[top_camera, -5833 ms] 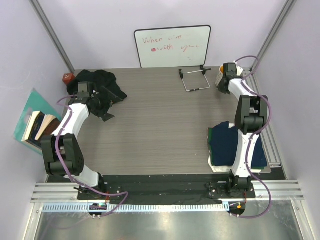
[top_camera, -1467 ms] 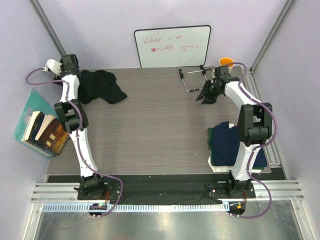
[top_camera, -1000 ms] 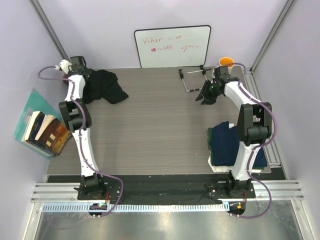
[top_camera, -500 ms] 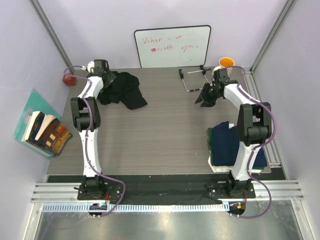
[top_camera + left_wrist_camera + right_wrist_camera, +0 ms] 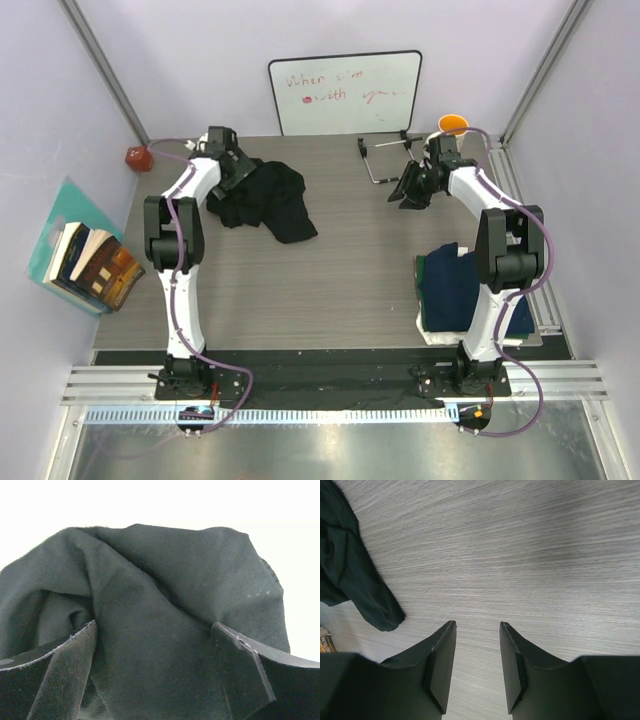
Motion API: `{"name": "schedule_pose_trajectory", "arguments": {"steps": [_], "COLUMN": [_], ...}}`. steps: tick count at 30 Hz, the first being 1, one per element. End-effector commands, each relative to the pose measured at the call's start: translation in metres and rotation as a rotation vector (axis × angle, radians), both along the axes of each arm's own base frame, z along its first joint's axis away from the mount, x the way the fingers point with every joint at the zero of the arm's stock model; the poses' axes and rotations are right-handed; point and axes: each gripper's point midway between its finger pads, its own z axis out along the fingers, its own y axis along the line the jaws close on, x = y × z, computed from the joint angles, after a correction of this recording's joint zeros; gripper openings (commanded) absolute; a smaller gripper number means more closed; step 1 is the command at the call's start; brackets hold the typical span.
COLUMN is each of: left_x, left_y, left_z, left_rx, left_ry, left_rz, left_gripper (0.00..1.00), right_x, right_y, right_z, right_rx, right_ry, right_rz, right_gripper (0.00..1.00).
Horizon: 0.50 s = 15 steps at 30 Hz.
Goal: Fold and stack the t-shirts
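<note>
1. Shirt (image 5: 268,196): black; a crumpled heap at the far left of the surface (image 5: 330,270); 1 loose lobe trails toward the near right; well apart from the stack.
2. Stack (image 5: 462,290): folded shirts, navy on top, green and white edges showing beneath; lies at the near right of the surface, beside the right arm.
3. Left end effector (image 5: 154,630): jaws wide around a thick bunch at the heap's far-left side; cloth fills the whole gap and presses against both jaws.
4. Right end effector (image 5: 477,625): released, nothing between the jaws; hangs over bare surface at the far right, well apart from the shirt.

Handling, as judged: the shirt is soft, light and limp, with no stiffness to hold a shape; not fragile; likely to slide easily on the smooth surface. A grip on 1 bunch moves the heap but cannot spread it; 2 holds on single-layer edges, such as shoulders or hem corners, would serve better for flattening; which edge is which cannot be told in the heap.
</note>
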Motion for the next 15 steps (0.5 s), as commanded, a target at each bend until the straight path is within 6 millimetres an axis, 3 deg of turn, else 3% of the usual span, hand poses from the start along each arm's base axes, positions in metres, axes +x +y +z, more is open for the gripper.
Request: {"name": "schedule_pose_trajectory", "arguments": {"steps": [1,5,7,8,9,10,11,15], "left_x": [0.008,0.024,0.025,0.029,0.030,0.031,0.033,0.039], "left_y": [0.045,0.089,0.112,0.122,0.131,0.139,0.151,0.177], "left_z": [0.069,0.130,0.134,0.148,0.148,0.131,0.138,0.109], "left_rx": [0.052,0.159,0.210,0.245,0.274,0.310,0.362,0.329], "left_ry": [-0.091,-0.205,-0.200,-0.227,-0.221,-0.181,-0.191,-0.177], "left_rz": [0.104,0.204,0.258,0.289,0.309,0.325,0.363,0.485], "left_gripper": [0.95,0.96,0.95,0.95,0.95,0.95,0.95,0.95], "right_x": [0.018,0.013,0.008,0.007,0.006,0.004,0.003,-0.009], "right_y": [0.003,0.002,0.005,0.003,0.004,0.004,0.003,0.000], "right_z": [0.046,0.052,0.051,0.051,0.051,0.053,0.053,0.047], "right_rx": [0.017,0.029,0.043,0.048,0.051,0.050,0.055,0.070], "right_ry": [-0.149,-0.167,-0.162,-0.160,-0.161,-0.163,-0.161,-0.128], "right_rz": [0.026,0.021,0.035,0.034,0.035,0.037,0.034,0.022], "right_gripper": [0.47,0.47,0.47,0.47,0.47,0.47,0.47,0.47]}}
